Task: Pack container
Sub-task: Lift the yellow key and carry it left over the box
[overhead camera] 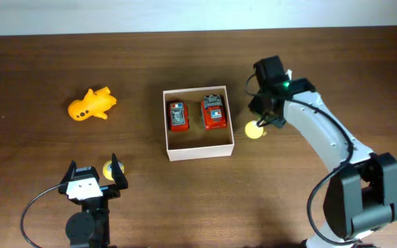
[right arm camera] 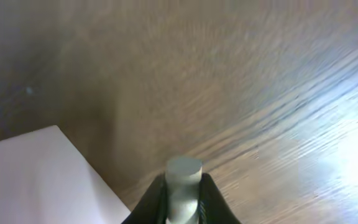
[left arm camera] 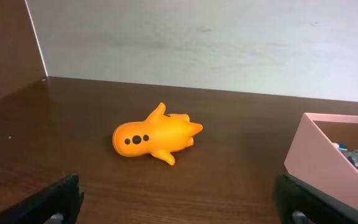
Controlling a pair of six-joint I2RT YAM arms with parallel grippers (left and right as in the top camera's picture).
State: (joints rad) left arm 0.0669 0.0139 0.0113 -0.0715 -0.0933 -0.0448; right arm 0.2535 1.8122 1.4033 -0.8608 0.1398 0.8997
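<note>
The container (overhead camera: 198, 150), a shallow white-walled box with a brown inside, sits mid-table and holds two red toys (overhead camera: 177, 116) (overhead camera: 214, 112). Its wall shows in the left wrist view (left arm camera: 328, 163) and the right wrist view (right arm camera: 36, 177). An orange plane-shaped toy (overhead camera: 92, 105) lies to the left on the table (left arm camera: 155, 138). My right gripper (overhead camera: 262, 122) (right arm camera: 184, 186) is just right of the container, shut on a pale cylinder (right arm camera: 184, 169). A yellow round piece (overhead camera: 255, 129) sits at its tips. My left gripper (overhead camera: 94, 169) (left arm camera: 182, 208) is open and empty at the front left.
A small yellow round thing (overhead camera: 107, 171) lies on the wooden table by the left gripper's right finger. A pale wall runs along the table's far edge (left arm camera: 229, 43).
</note>
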